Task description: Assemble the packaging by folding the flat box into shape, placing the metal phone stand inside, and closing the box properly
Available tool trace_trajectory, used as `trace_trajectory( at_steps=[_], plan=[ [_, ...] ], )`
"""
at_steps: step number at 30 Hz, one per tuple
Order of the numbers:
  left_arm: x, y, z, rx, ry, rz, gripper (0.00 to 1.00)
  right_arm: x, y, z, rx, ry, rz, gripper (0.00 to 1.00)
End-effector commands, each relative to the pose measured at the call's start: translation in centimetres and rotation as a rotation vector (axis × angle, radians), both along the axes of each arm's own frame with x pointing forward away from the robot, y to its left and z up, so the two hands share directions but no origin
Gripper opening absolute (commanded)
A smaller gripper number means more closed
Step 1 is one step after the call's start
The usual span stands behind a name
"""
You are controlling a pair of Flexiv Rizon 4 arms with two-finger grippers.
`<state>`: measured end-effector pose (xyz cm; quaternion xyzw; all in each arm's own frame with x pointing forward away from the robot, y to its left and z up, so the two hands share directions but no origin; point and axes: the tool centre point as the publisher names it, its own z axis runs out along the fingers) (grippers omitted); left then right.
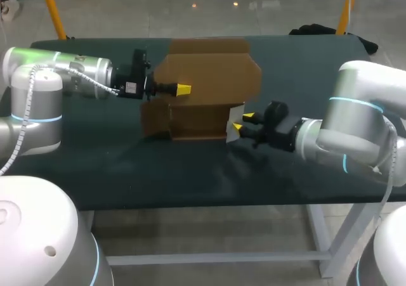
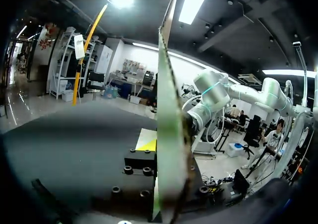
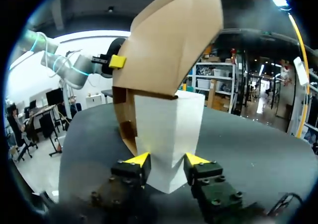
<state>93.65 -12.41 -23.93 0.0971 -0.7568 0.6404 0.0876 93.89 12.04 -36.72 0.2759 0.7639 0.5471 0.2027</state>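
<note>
Box (image 1: 209,77) partly folded, flap pinched in left gripper (image 1: 183,89), white end between right gripper's part-open jaws; stand unseen, closing undone.

There is one surface (image 1: 190,172), and it is dark green. Two robot arms come in over it: one left arm (image 1: 70,77) and one right arm (image 1: 355,118). Each arm has one tool, so there are two tools, the left tool (image 1: 182,89) and the right tool (image 1: 242,122). The right tool shows two yellow tips (image 3: 139,159). The left tool shows just one yellow tip (image 2: 147,145), because the other is hidden behind card. That makes three yellow tips to see. There is one brown box (image 1: 206,86). There is one white piece (image 3: 169,129) at its end.
</note>
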Motion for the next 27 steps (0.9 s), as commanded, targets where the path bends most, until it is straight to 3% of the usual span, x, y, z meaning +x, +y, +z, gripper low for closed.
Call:
trace_trajectory(
  at_steps=[1, 27],
  plan=[
    [0.0, -0.2, -0.3, 0.000, 0.001, -0.003, 0.00, 0.2, 0.7, -0.3, -0.010, -0.033, -0.131, 0.48],
    [0.0, -0.2, -0.3, 0.000, 0.001, -0.003, 0.00, 1.5, 1.6, -0.6, 0.001, 0.010, -0.448, 0.47]
  ],
)
